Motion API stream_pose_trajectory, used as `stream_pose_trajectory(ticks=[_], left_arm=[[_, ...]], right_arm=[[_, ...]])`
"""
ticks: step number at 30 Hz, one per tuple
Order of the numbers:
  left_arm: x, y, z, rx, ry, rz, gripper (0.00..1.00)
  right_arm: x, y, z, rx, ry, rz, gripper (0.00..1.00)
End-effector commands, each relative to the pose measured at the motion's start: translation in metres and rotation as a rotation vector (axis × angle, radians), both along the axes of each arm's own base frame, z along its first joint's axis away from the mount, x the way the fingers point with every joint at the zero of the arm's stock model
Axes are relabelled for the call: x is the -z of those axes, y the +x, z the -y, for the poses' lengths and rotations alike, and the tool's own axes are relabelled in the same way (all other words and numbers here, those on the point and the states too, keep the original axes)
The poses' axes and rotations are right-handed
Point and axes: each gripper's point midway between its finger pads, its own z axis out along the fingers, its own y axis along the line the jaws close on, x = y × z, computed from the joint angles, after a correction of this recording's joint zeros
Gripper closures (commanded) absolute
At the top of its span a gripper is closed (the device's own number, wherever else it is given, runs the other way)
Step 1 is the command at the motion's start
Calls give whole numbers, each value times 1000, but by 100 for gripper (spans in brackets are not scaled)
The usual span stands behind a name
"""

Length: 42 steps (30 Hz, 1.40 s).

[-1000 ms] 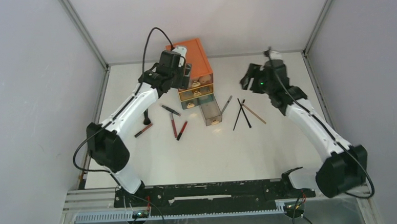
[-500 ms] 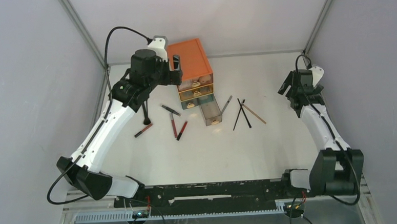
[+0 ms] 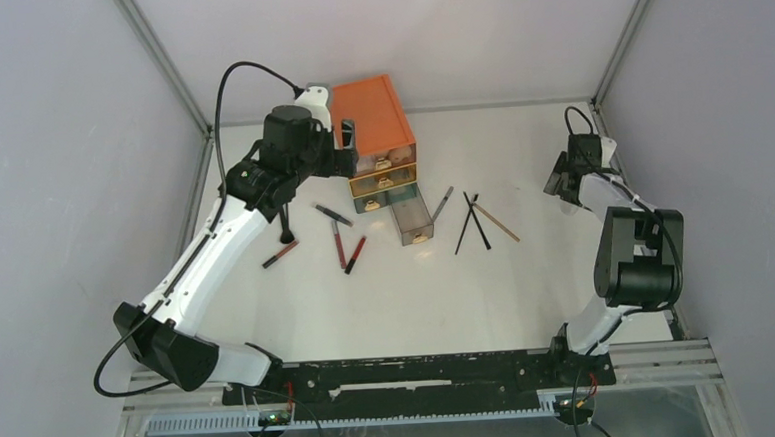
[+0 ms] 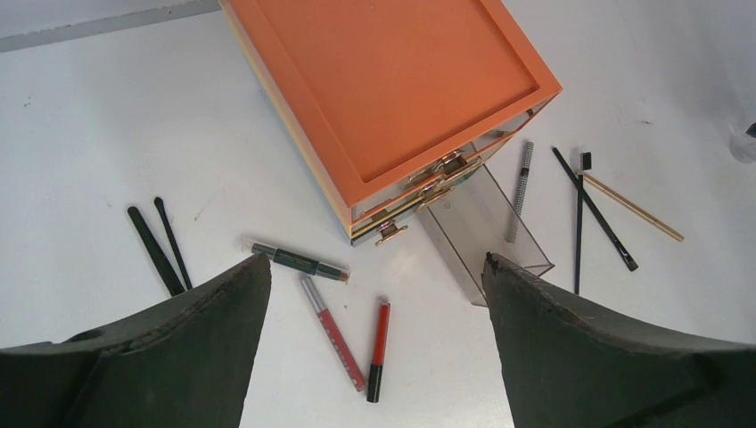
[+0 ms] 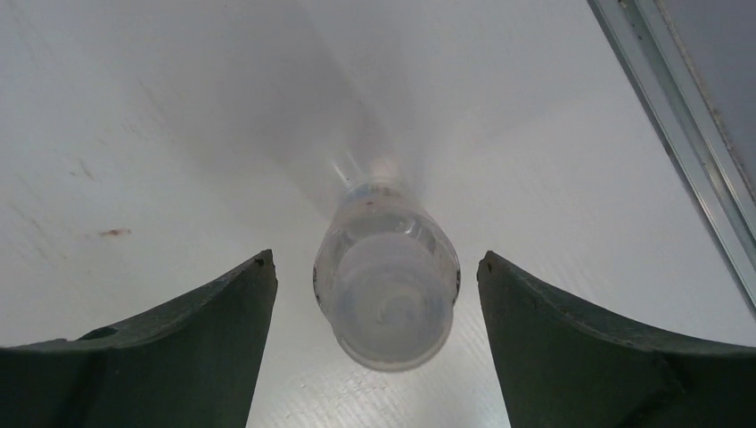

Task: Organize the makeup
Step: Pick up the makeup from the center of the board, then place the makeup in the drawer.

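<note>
Pick stage: L gripper (image 4: 373, 267) jaws apart, empty, above orange chest (image 4: 392, 80); R gripper (image 5: 374, 267) jaws apart either side of clear bottle (image 5: 385, 299), untouched, by table's (image 3: 528, 291) right edge; next, prob. close squarely on it.

Table (image 3: 528, 291): white.
Far edge, middle: orange chest (image 3: 368, 114); clear drawer (image 3: 411, 217) juts toward the near edge.
Left of drawer: 3 red pencils (image 3: 355, 253), dark pencil (image 3: 333, 214), black brushes (image 3: 286, 224).
Right of drawer: crossed sticks (image 3: 472, 224).
Right edge: clear bottle (image 5: 385, 285).
</note>
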Motion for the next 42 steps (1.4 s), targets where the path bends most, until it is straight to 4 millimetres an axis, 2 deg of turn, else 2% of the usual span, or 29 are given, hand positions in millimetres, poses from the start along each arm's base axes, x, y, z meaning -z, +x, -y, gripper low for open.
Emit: stream_pose_trajectory(ticks=[1,5,11,14,18,21,24,26,29,32,34,36,39,42], left_arm=[[-8,2,-4,-17,-13,35,8],[-7,2,-3,-14,-14,30,8],[-5,1,-4,-16,-9,26,8],[-4,1,-5,-15,-5,21,8],[-4,1,-4,-15,-6,23,8],[-5,0,-5,-17,-6,25,8],[-8,-1,-12,-35,16,34,8],[-16,-4,-16,-46,21,39,8],[-29,-10,-20,-54,-2,65,8],[-34,-14,-28,-79,0,80,8],[-33,-18,-36,-109,8,82,8],[-31,-23,-42,-127,1,83,8],[-32,-32,-49,-136,-12,95,8],[-35,-39,-54,-145,-15,105,8]], right_arm=[[-25,32,12,-25,-69,105,12],[-25,40,16,-30,-88,114,20],[-14,36,15,-19,-64,88,30],[-14,36,13,-20,-59,91,43],[-31,35,7,-38,-38,126,64],[-58,32,-10,-98,21,180,76],[-96,28,-57,-266,188,254,81],[-125,25,-105,-437,303,293,81],[-138,11,-189,-680,368,216,80],[-139,2,-246,-779,429,204,81],[-147,1,-279,-841,468,285,81],[-158,0,-308,-903,447,416,81],[-171,1,-336,-970,363,547,81],[-165,6,-350,-994,298,569,82]])
